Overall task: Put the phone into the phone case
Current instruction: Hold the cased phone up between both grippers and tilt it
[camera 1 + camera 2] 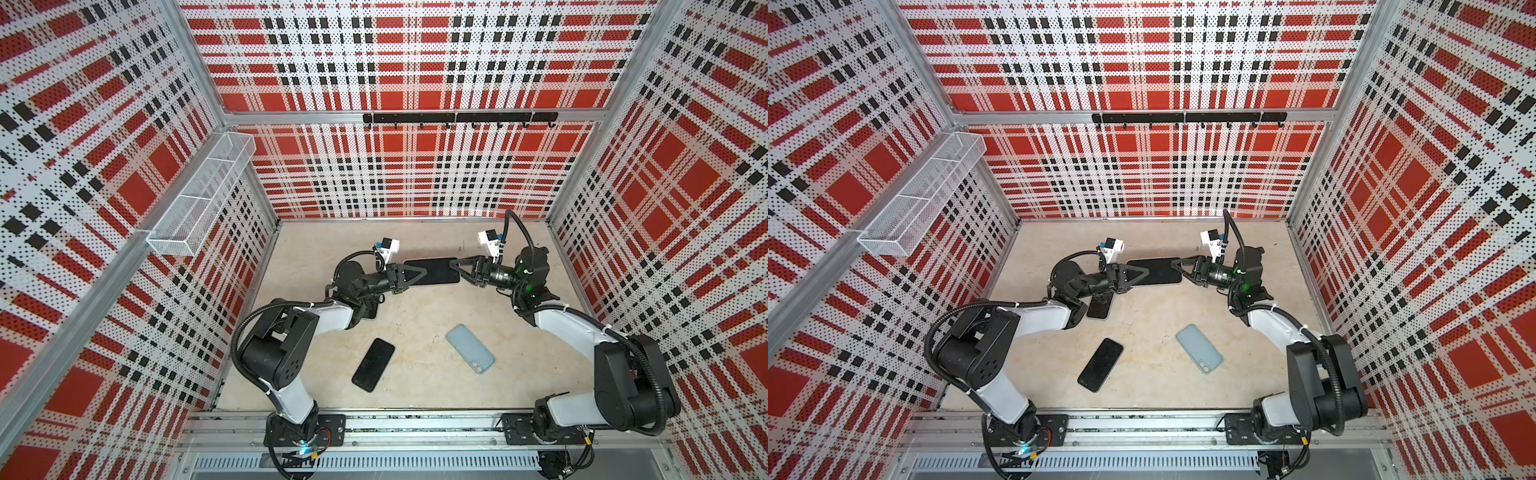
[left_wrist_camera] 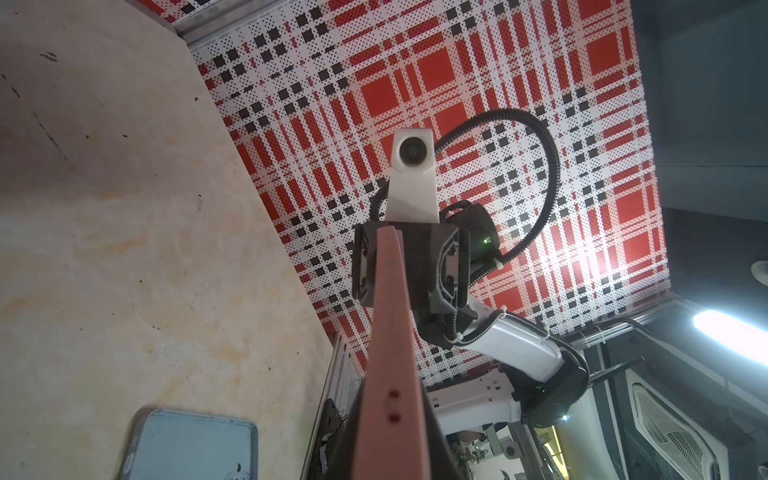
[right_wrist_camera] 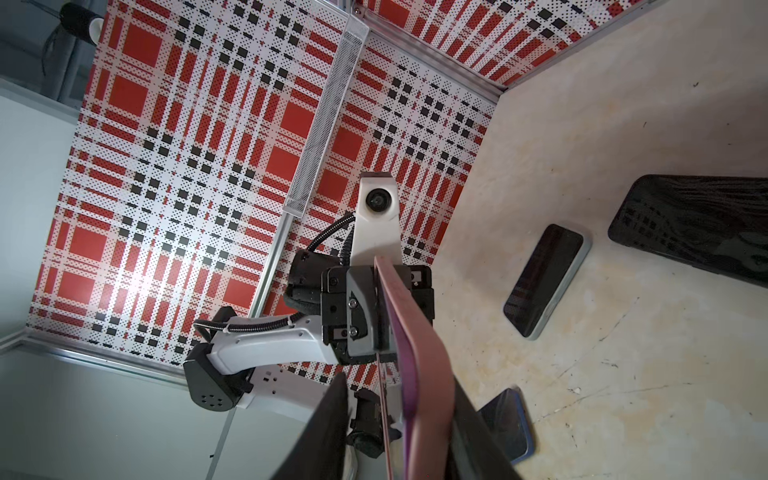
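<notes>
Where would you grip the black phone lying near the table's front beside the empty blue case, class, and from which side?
Across its two long edges at mid-length, from straight above: the black phone lies flat and slanted, so the grip must turn to span its narrow width.

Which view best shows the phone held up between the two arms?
Both top views: the held phone shows its dark face almost whole. Each wrist view sees only its pink edge, end-on.

Walls (image 1: pixel 415 62) red, white and black plaid, dotted; table (image 1: pixel 415 324) mottled beige; held phone (image 1: pixel 432 271) black with pink rim; loose phone (image 1: pixel 372 365) black; case (image 1: pixel 471 348) pale blue; basket (image 1: pixel 195 208) white mesh; arms (image 1: pixel 569 328) white and black
</notes>
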You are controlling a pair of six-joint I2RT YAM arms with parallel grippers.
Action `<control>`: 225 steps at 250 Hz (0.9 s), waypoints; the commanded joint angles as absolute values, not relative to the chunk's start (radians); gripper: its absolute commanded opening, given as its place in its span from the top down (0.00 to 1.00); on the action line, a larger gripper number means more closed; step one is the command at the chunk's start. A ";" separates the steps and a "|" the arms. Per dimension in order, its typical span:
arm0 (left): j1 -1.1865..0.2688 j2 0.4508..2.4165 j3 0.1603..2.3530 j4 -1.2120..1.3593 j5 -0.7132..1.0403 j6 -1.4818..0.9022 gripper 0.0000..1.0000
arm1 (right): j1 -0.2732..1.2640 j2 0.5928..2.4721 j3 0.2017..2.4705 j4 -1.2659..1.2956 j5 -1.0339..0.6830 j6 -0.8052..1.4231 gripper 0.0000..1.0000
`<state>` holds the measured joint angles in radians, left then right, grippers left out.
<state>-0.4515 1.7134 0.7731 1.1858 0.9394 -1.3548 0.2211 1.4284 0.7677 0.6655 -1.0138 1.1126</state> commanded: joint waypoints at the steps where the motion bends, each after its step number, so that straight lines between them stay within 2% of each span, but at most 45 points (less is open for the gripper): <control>1: -0.463 1.735 0.781 1.234 0.953 -1.393 0.93 | 0.215 1.457 0.785 0.844 -1.004 1.165 0.66; 71: -0.464 1.725 0.779 1.197 0.954 -1.371 0.92 | 0.207 1.488 0.773 0.870 -0.933 1.172 0.87; 94: -0.462 1.717 0.779 1.173 0.953 -1.354 0.92 | 0.207 1.466 0.775 0.767 -0.890 1.091 0.94; 111: -0.463 1.711 0.779 1.159 0.953 -1.344 0.92 | 0.207 1.433 0.777 0.665 -0.849 1.000 0.95; 123: -0.462 1.708 0.780 1.152 0.954 -1.341 0.92 | 0.207 1.415 0.781 0.605 -0.829 0.950 0.91; 139: -0.462 1.704 0.782 1.143 0.953 -1.338 0.92 | 0.207 1.399 0.789 0.562 -0.825 0.911 0.81; 181: -0.459 1.700 0.789 1.140 0.920 -1.335 0.91 | 0.215 1.398 0.787 0.561 -0.872 0.922 0.65; 225: -0.456 1.698 0.806 1.145 0.878 -1.335 0.91 | 0.253 1.381 0.746 0.561 -0.908 0.918 0.59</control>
<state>-0.4580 1.7233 0.7731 1.0996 0.9009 -1.3338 0.2268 1.4162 0.7700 0.5400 -0.8860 0.9493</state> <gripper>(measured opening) 0.127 0.396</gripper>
